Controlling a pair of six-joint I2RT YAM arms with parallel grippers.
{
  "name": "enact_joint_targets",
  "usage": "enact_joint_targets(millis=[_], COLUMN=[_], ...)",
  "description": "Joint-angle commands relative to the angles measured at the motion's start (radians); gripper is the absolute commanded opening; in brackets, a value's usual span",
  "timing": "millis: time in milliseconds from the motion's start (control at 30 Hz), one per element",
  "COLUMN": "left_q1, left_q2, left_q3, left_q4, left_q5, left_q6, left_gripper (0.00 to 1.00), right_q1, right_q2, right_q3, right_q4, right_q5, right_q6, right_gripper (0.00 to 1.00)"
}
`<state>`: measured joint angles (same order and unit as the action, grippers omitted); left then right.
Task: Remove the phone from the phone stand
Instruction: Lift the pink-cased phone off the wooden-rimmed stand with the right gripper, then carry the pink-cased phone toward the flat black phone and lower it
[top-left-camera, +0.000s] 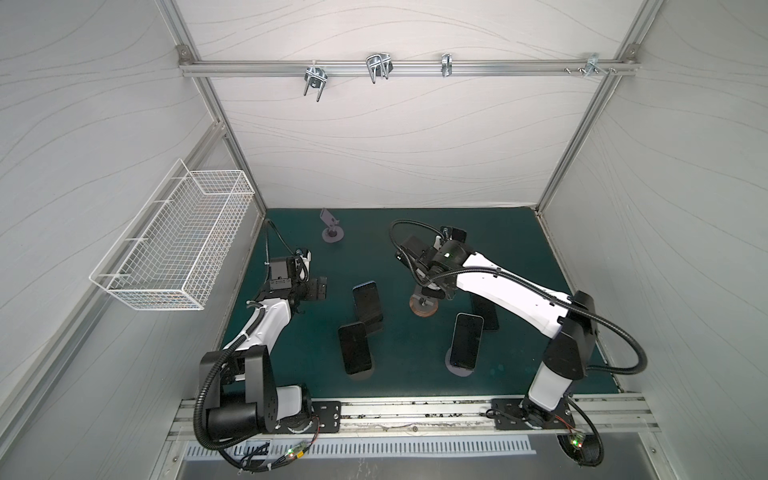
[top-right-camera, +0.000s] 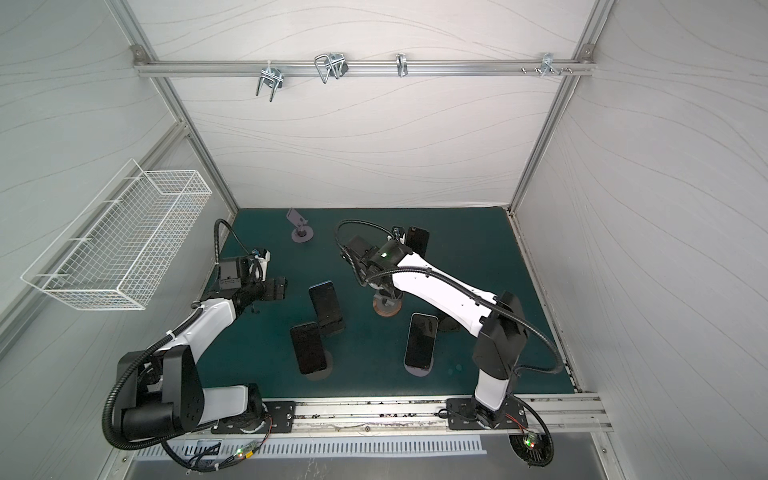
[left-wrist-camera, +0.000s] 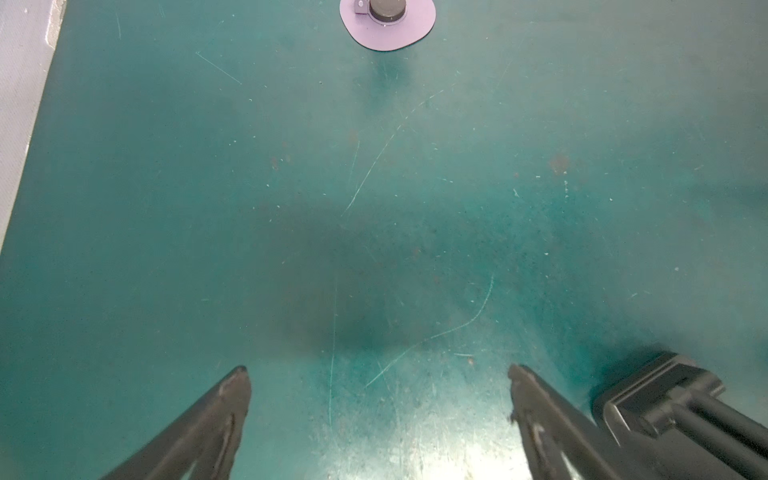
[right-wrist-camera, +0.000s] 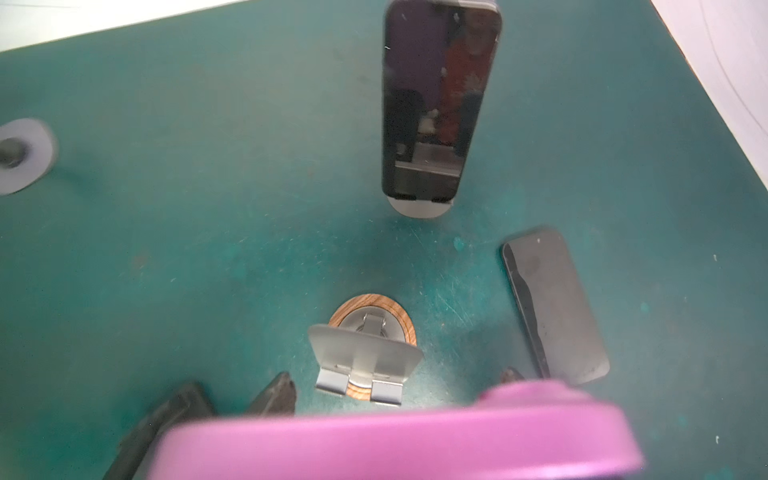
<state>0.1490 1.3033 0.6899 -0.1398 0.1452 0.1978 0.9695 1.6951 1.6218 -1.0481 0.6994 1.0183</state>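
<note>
No writing, label, brand, number or sign can be read in any view. The dark screen of the phone (right-wrist-camera: 436, 99) at upper centre carries only blurred reflections, and the pink phone (right-wrist-camera: 395, 444) along the bottom edge is plain.

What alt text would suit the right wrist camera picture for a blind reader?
A blurred pink phone fills the foreground in the right gripper, over an empty wood-based stand. Beyond, one dark phone leans propped; a second phone lies flat.
</note>
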Motion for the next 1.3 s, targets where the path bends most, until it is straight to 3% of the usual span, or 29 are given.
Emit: enact_joint_targets(millis=[0, 200, 567, 833, 1267], left_q1=[0.004, 0.004, 0.004, 0.004, 0.004], left_q2=[-0.002, 0.002, 0.003, -0.001, -0.009], left_q3=[0.025, 0.027, 0.027, 0.025, 0.020], left_q4=[0.031, 0.029, 0.028, 0.029, 0.035], left_q5=[-0.004, -0.006, -0.004, 0.001, 0.002], left_q6=[0.000, 0.000, 0.000, 0.003, 0.005], left_gripper=[0.98, 0.98, 0.98, 0.98, 0.98], right_q1=[0.001, -0.076, -0.329, -0.454, -0.477], right_q2=[-0.111, -0.268, -0.475, -0.474, -0.332], right_q3=[-0.054, -0.165, -0.371, -0.477, -0.536], right_q4=[0.092, 0.149, 0.235, 0.266, 0.370], right_q5=[-0.014, -0.124, -0.442, -0.565, -0.639], right_q6=[-0.135, -0.269, -0.495, -0.558, -0.526], right_gripper=[0.65, 0.62, 0.61, 0.59, 0.59])
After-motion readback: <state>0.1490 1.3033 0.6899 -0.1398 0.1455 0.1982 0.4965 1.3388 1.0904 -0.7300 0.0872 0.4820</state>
